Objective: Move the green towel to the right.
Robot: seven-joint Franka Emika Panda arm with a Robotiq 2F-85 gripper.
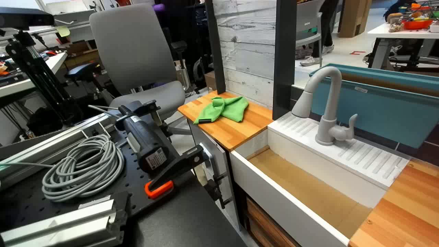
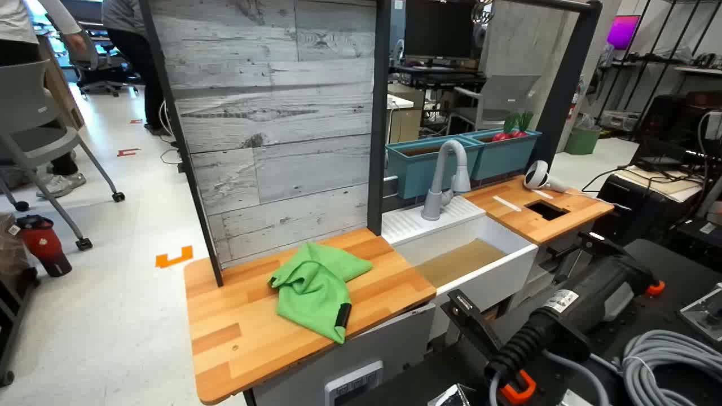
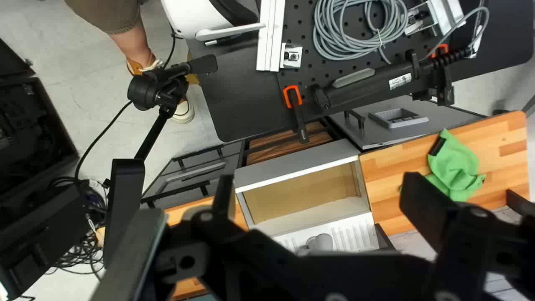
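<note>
The green towel [image 1: 229,109] lies crumpled on a butcher-block counter [image 1: 233,132], beside the wooden back panel. In an exterior view, the towel [image 2: 316,293] has a black tag at its front corner, near the counter's front edge. In the wrist view, the towel [image 3: 453,163] is at the right, partly behind the right finger. My gripper [image 3: 317,179] is open, with its fingers wide apart and nothing between them. It is high above the sink area, well away from the towel. The gripper is out of view in both exterior views.
A white sink [image 2: 491,285] with a grey faucet [image 1: 332,103] adjoins the towel's counter. Another wooden counter [image 2: 541,225] with a square hole lies beyond it. Teal planters [image 2: 417,169] stand behind. A black table [image 1: 185,216] carries coiled cable [image 1: 85,168] and a clamped black tool [image 1: 144,144].
</note>
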